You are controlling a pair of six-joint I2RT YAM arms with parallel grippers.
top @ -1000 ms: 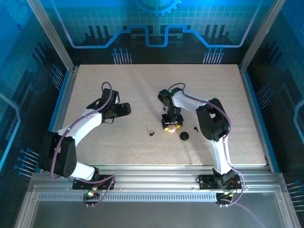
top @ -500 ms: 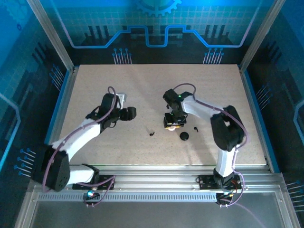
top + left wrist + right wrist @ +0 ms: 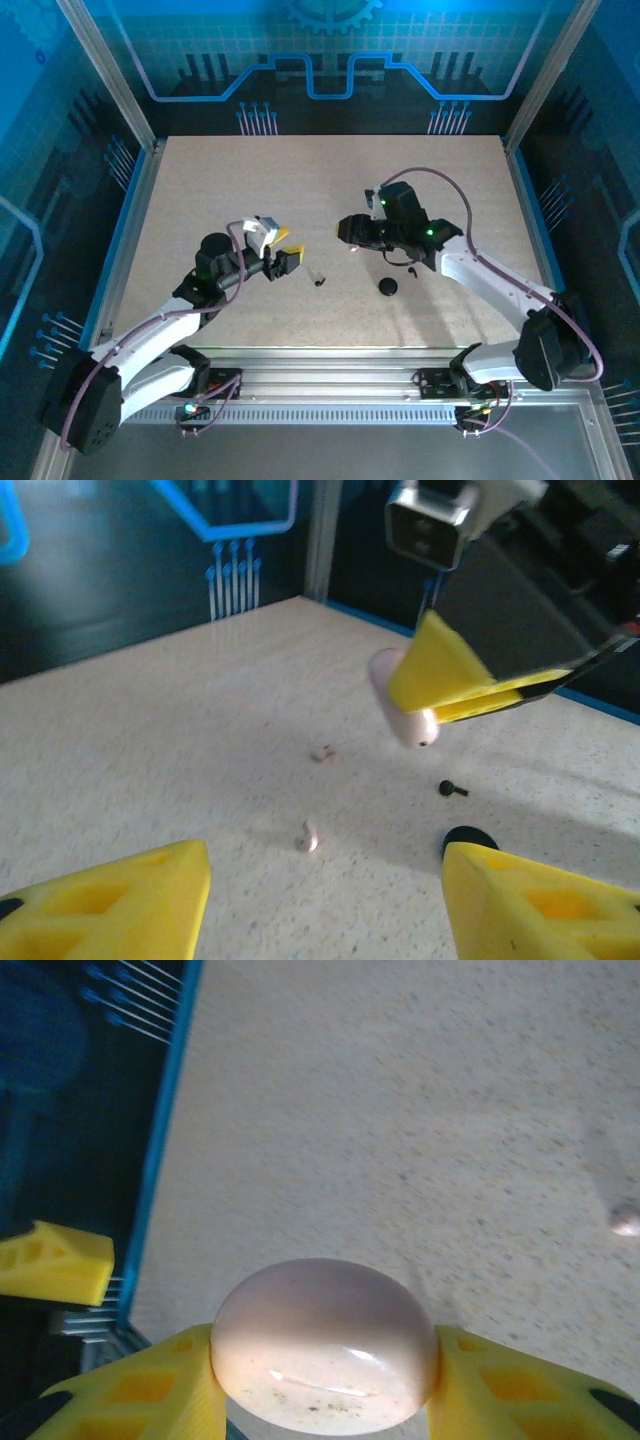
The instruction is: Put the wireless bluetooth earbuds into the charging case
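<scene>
Yellow-padded and spread wide, the left gripper [image 3: 325, 890] has nothing between its jaws. In the overhead view we find it left of centre, pointing toward the right of the frame. Facing it from right of centre, the right gripper [image 3: 348, 238] is clamped on the charging case, a pale pink oval pod [image 3: 325, 1345], smooth and glossy, with one yellow finger pressed to each side. From the left wrist camera we see that pod held clear of the speckled beige tabletop [image 3: 230, 180], a soft shadow under it.

A round black puck lies flat on the table just below the right gripper in the overhead frame, and neither arm touches it. One black earbud [image 3: 320, 281] sits to the left of the puck, just lower right of the left gripper's fingertips. A second black earbud [image 3: 412, 270] lies just up and right of the puck, near it but apart. Both are outside the case.

In the left wrist view we also notice a small pale comma-shaped bit [image 3: 308, 837] on the table ahead of the spread jaws and, farther off, a smaller pale fleck [image 3: 322, 752]. We cannot tell what these are.
</scene>
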